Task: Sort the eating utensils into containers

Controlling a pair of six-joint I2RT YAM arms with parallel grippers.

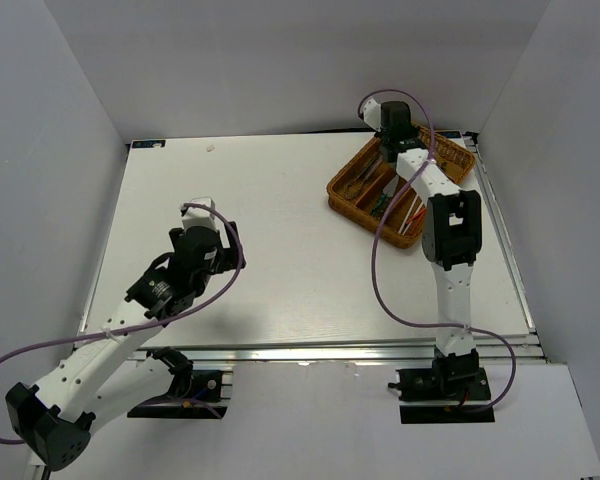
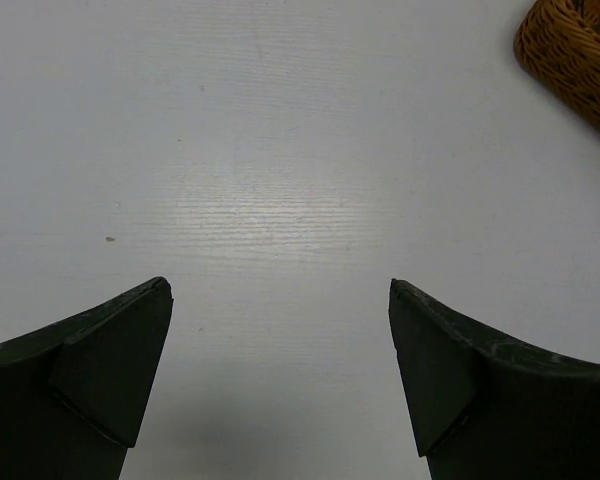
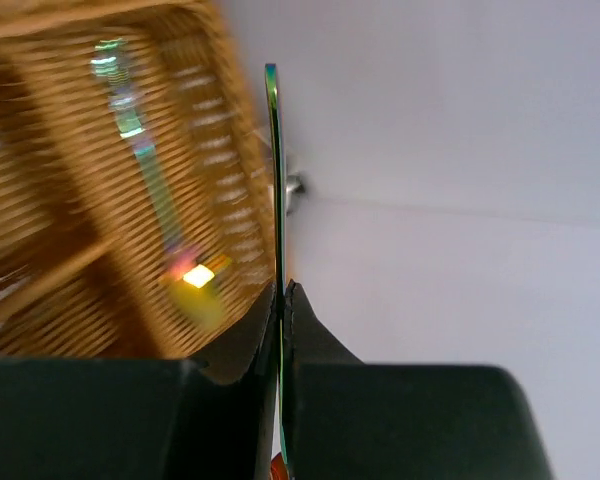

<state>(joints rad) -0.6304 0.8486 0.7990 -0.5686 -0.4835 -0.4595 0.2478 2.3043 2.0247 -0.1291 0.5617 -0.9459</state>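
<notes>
The brown wicker tray (image 1: 338, 190) with its containers stands at the far right of the table. Several eating utensils (image 1: 393, 207) lie in it, partly hidden by my right arm. My right gripper (image 1: 388, 150) hangs over the tray's far end. In the right wrist view that gripper (image 3: 282, 288) is shut on a thin iridescent utensil (image 3: 273, 170) seen edge-on, its tip sticking out past the fingertips above the tray's edge (image 3: 230, 120). Another iridescent piece (image 3: 140, 150) lies blurred in the tray. My left gripper (image 2: 278, 285) stands open over bare table, holding nothing.
White walls enclose the table at the back and on both sides. A corner of the wicker tray (image 2: 575, 60) shows at the top right of the left wrist view. My left gripper (image 1: 228, 240) is at the table's left middle, well apart from the tray.
</notes>
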